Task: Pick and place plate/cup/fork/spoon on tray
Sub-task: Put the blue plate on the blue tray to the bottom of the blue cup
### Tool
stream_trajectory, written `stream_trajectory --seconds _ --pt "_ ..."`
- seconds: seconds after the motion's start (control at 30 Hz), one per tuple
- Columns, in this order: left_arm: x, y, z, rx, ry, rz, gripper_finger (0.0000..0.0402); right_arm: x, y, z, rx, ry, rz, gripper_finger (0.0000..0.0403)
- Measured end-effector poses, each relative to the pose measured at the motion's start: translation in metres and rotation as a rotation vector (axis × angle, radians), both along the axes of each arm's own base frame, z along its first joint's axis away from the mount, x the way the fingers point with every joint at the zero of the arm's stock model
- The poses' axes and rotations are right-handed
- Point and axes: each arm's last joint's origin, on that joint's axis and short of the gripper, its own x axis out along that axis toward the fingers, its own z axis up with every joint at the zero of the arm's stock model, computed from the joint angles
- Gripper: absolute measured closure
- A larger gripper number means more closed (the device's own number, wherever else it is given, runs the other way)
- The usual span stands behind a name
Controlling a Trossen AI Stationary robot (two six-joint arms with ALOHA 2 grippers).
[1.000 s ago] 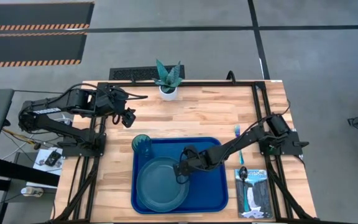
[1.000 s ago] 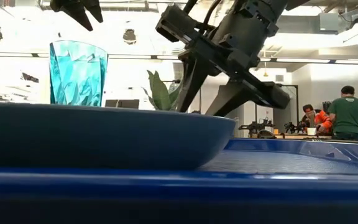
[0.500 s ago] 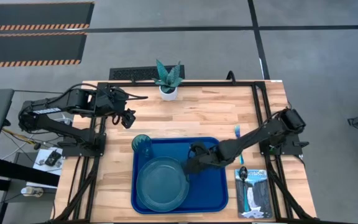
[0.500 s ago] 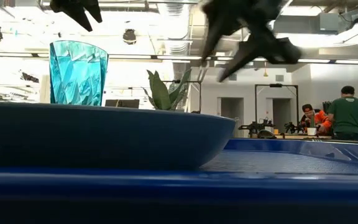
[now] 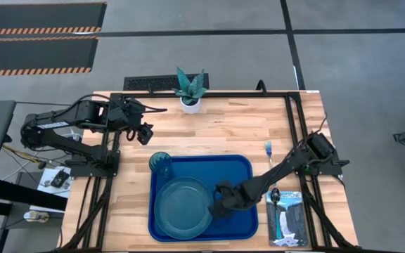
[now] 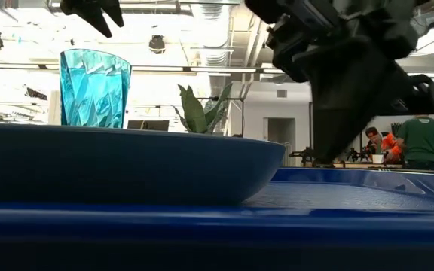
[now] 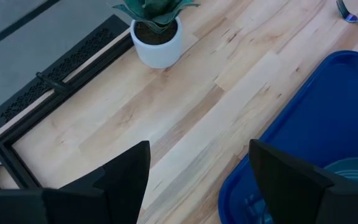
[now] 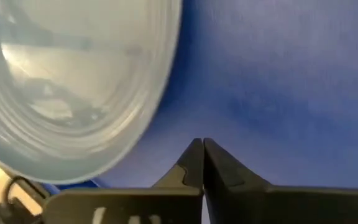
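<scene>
The right gripper hangs low over the tray, just beside the plate; it has drawn back toward the tray's near edge since the earlier frames, and its fingers, then spread, are now pressed together on nothing, as the right wrist view shows. The plate, round, translucent teal and raised at the rim, lies flat in the tray's near left part. The tray is smooth bright blue plastic, rectangular with rounded corners. On the waterfall-photo booklet to its right rests the spoon, its dark oval bowl glossy. The ribbed, translucent cup stands upright in the tray's far left corner. The thin fork lies on the pale wooden table, beyond the spoon. The left gripper, unmoved, hovers over bare wood with fingers spread and empty. A white pot with a spiky plant stands at the far edge.
</scene>
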Motion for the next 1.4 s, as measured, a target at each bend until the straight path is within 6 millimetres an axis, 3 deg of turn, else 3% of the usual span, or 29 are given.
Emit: stream_trajectory --seconds 0.73,1.4 --pt "0.000 0.000 0.000 0.010 0.007 -0.008 0.0141 0.021 -0.020 0.000 0.013 -0.092 -0.012 0.0396" --pt "-0.001 -0.003 -0.001 -0.044 0.016 -0.031 0.0141 0.033 -0.053 0.004 -0.068 -0.119 -0.005 0.0393"
